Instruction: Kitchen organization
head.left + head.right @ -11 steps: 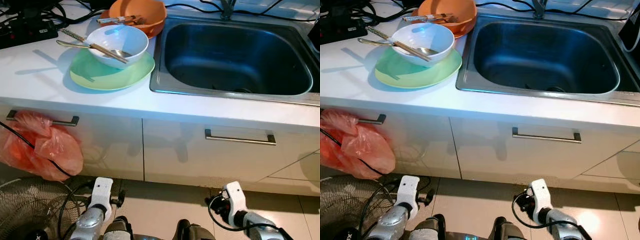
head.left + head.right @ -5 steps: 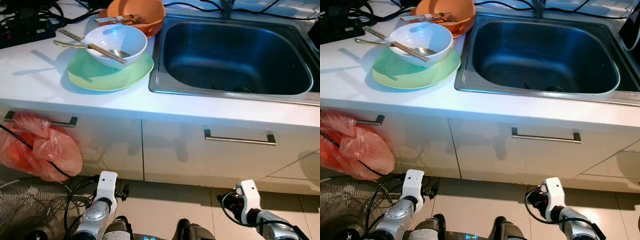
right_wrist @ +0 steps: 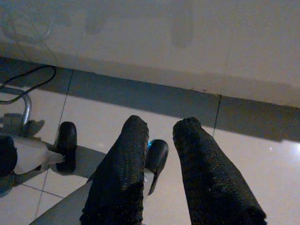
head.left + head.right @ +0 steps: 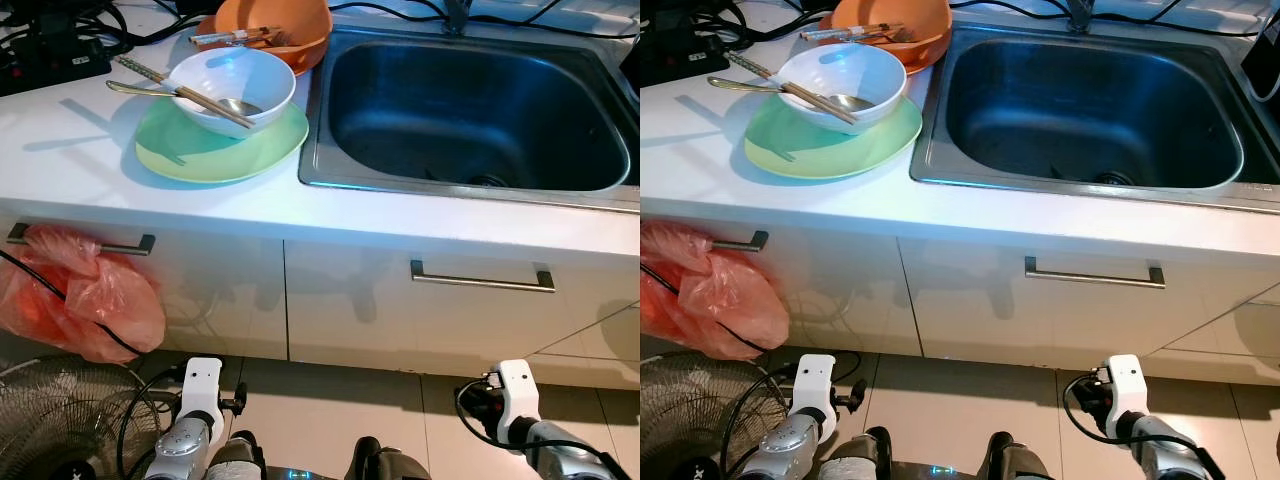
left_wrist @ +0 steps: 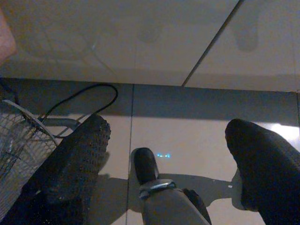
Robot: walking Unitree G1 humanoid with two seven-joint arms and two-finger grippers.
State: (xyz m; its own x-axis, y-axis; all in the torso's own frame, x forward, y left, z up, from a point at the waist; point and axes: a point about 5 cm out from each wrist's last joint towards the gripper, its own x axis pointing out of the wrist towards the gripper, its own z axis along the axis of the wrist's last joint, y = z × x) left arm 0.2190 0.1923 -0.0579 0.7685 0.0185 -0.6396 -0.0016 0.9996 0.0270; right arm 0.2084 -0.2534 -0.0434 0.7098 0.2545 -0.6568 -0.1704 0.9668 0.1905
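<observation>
**Both arms low, nothing held**

Your left gripper [image 5: 168,140] hangs wide open over the floor; your right gripper [image 3: 159,154] is nearly closed, empty. On the counter [image 4: 70,150], white bowl [image 4: 232,88] sits on green plate [image 4: 222,148], orange bowl [image 4: 275,28] behind, beside the sink [image 4: 470,105].

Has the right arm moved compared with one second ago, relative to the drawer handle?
Yes. The right arm has shifted toward the robot's right, from beneath the left end of the drawer handle to beneath its right end.
</observation>
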